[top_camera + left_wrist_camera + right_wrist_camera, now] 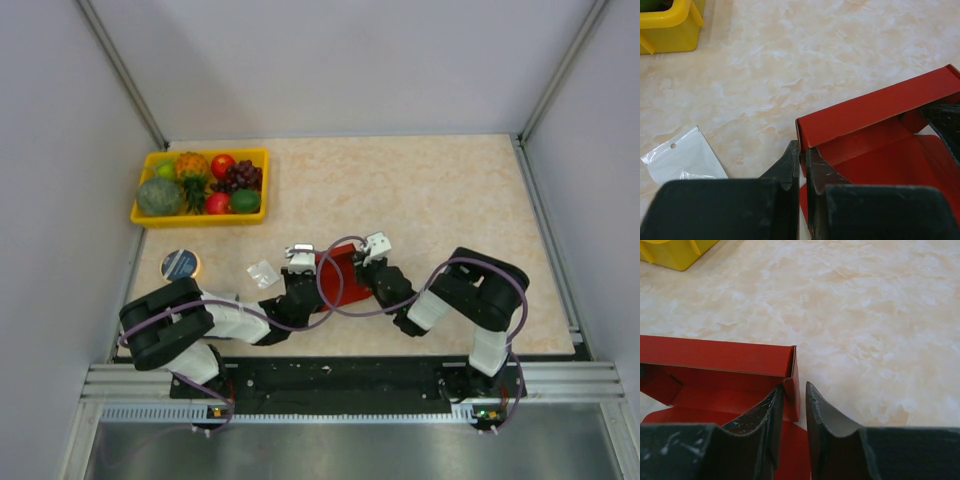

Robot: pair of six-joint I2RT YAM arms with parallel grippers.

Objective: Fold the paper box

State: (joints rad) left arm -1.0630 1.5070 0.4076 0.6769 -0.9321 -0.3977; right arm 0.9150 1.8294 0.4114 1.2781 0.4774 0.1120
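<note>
While the paper box [337, 278] sits in the lower middle of the top view, between the two claws, it reads as thin, bright red cardboard that is already partly raised. Its floor lies flat on the pale marbled table [440, 190]. One long wall stands upright along the far edge, and a short wall is turned up at each end. A small folded tab shows inside each far corner. The left gripper [801, 148] is clamped on the left end wall beside the corner, its fingers pressed to both faces. The right gripper [795, 387] straddles the right end wall with jaws slightly apart, the outer finger [820, 410] clear of the card. A whitish wrapper [682, 161] lies at lower left of the left wrist view, and a yellow tray [670, 31] sits at upper left.
</note>
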